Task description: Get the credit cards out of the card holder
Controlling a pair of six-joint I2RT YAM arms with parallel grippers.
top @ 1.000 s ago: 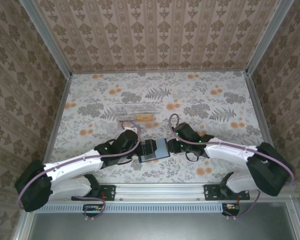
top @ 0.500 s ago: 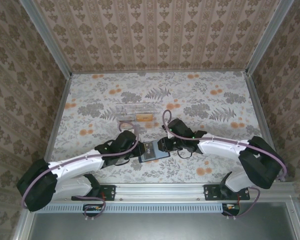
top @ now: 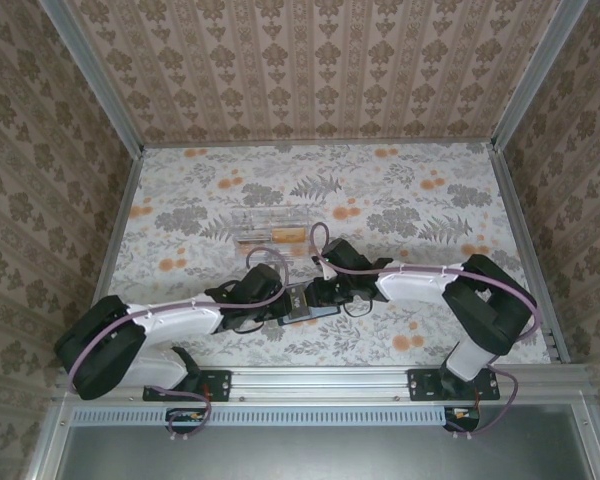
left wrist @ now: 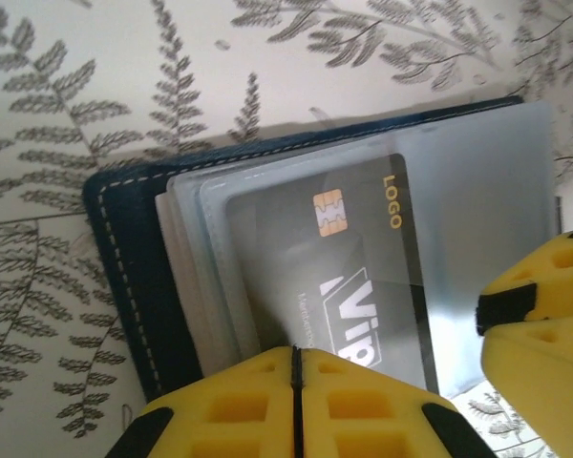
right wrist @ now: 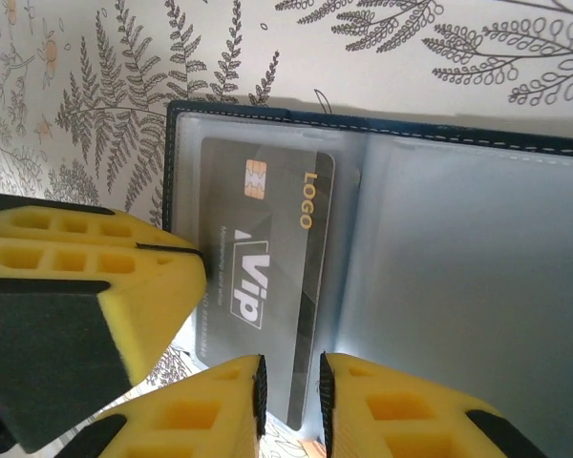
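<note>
Card holder is laid open flat on the table near its front edge, between the two grippers, navy cover down and clear sleeves up. A dark grey credit card with a gold chip and "LOGO" printed on it is seen lodged among those sleeves, so the removal is judged barely begun. Whether the sleeves beneath carry more cards cannot be told.

The left gripper is shut, pad against pad, at the near edge of the sleeves; whether a sleeve is pinched cannot be made out. The right gripper is held narrowly apart over the card's end, with no grip evident.

The table is covered in a fern-and-flower print, a clear plastic box stands behind the holder, and damask-papered walls enclose the space.
</note>
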